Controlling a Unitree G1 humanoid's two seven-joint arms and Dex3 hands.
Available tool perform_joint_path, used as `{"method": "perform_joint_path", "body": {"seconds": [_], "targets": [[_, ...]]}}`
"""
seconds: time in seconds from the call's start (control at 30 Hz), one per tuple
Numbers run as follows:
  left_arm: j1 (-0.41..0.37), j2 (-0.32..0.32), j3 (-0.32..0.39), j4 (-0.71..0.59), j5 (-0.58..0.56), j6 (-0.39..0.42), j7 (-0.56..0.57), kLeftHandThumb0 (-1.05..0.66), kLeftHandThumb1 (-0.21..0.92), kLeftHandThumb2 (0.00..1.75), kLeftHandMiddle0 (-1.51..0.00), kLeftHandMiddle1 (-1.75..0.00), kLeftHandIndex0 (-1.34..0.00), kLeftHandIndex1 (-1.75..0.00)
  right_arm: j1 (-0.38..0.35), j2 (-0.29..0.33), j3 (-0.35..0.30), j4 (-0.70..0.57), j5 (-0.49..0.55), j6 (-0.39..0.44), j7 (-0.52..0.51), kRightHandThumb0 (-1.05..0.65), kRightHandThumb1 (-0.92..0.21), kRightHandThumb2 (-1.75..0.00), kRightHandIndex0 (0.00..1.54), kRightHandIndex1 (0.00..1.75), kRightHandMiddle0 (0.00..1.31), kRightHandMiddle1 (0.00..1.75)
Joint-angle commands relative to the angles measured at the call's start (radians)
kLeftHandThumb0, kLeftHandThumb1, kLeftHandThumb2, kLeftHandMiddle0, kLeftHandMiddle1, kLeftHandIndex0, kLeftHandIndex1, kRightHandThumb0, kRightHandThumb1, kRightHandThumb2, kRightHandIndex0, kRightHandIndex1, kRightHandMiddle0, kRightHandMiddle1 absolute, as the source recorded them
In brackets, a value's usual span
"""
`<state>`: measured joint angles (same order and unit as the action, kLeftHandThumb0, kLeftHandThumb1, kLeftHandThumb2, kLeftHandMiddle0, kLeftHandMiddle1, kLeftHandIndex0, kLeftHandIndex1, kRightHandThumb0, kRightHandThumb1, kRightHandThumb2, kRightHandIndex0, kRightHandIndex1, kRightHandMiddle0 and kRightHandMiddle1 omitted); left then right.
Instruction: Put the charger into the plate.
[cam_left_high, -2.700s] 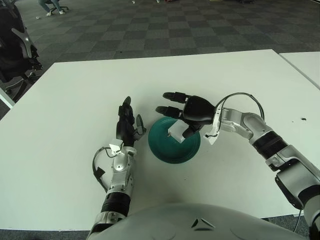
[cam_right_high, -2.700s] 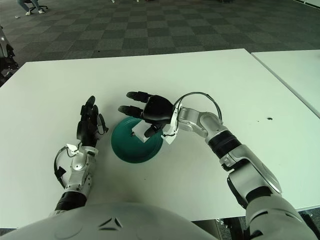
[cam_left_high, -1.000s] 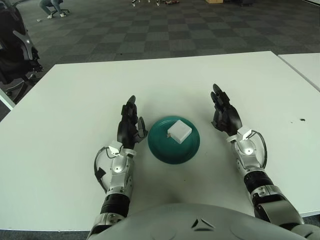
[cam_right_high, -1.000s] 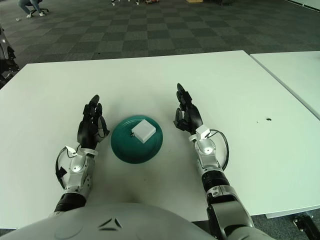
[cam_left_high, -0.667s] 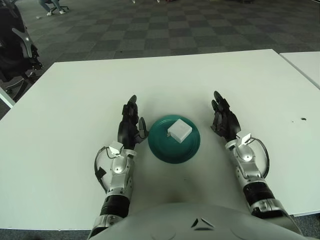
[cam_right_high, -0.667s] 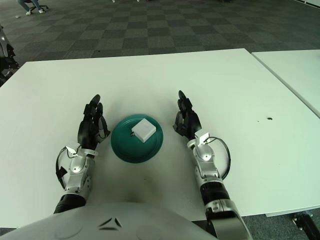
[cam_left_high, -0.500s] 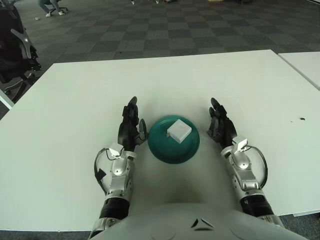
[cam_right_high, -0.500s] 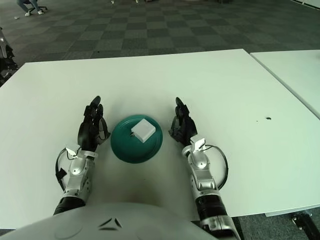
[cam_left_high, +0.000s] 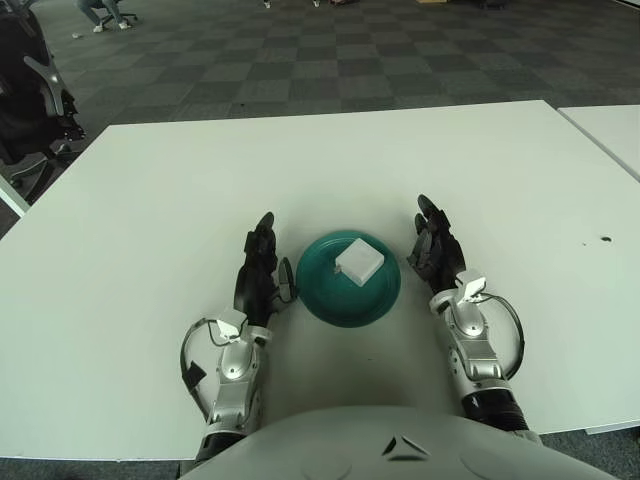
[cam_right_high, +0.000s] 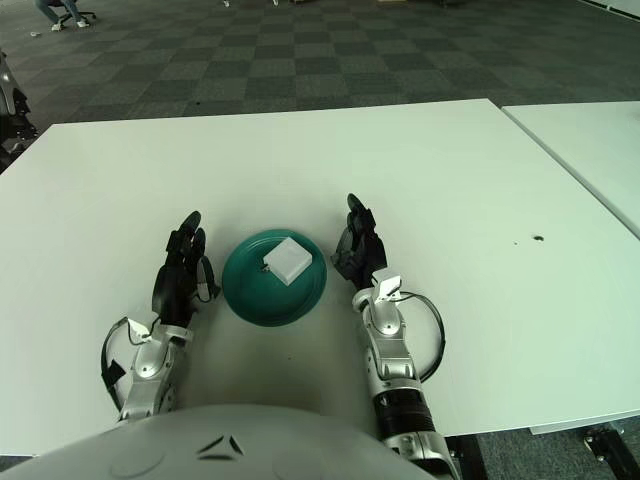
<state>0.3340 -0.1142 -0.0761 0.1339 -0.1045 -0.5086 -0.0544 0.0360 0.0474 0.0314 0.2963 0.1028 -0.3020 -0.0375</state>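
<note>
White counter (cam_left_high: 150, 200) under me: I see the charger (cam_left_high: 359, 262) now lying in the green plate (cam_left_high: 325, 295), so I judge the job done. My right hand (cam_left_high: 436, 252) has pulled back beside the plate, fingers released; left hand (cam_left_high: 258, 270) flanks it, also released.

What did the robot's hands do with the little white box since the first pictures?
The right hand had been over the green plate with the white charger under its fingers. It let go and pulled back to the plate's right side, fingers open. The charger now lies alone in the plate. The left hand drew back slightly but stayed left of the plate, open. The plate did not move.
</note>
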Motion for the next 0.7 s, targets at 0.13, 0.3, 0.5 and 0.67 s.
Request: {"method": "perform_joint_path", "body": {"seconds": [0.13,0.3,0.5,0.67], "targets": [[0.08,-0.04,-0.029,0.0,0.018,0.045,0.044,-0.87,0.92,1.03,-0.15,-0.02,0.0,-0.37,0.015,0.028,-0.027,0.18,-0.027,0.008,-0.031,-0.89,-0.92,-0.92,0.01,0.0,0.0,0.33],[0.077,-0.04,-0.031,0.01,0.027,0.043,0.061,-0.86,0.92,1.01,-0.17,-0.03,0.0,-0.4,-0.022,0.023,-0.045,0.351,-0.034,-0.1,-0.022,-0.9,-0.92,-0.94,0.02,0.01,0.0,0.35],[0.073,-0.038,-0.028,0.028,0.046,0.028,0.082,-0.85,0.92,1.0,-0.18,-0.02,0.0,-0.4,-0.062,0.019,-0.067,0.427,-0.04,-0.157,-0.03,-0.89,-0.92,-0.97,0.04,0.01,0.0,0.42],[0.07,-0.033,-0.026,0.031,0.056,0.021,0.092,-0.85,0.92,0.99,-0.17,-0.01,0.0,-0.37,-0.078,0.024,-0.083,0.473,-0.037,-0.206,-0.022,-0.89,-0.92,-0.98,0.05,0.01,0.0,0.45]]}}
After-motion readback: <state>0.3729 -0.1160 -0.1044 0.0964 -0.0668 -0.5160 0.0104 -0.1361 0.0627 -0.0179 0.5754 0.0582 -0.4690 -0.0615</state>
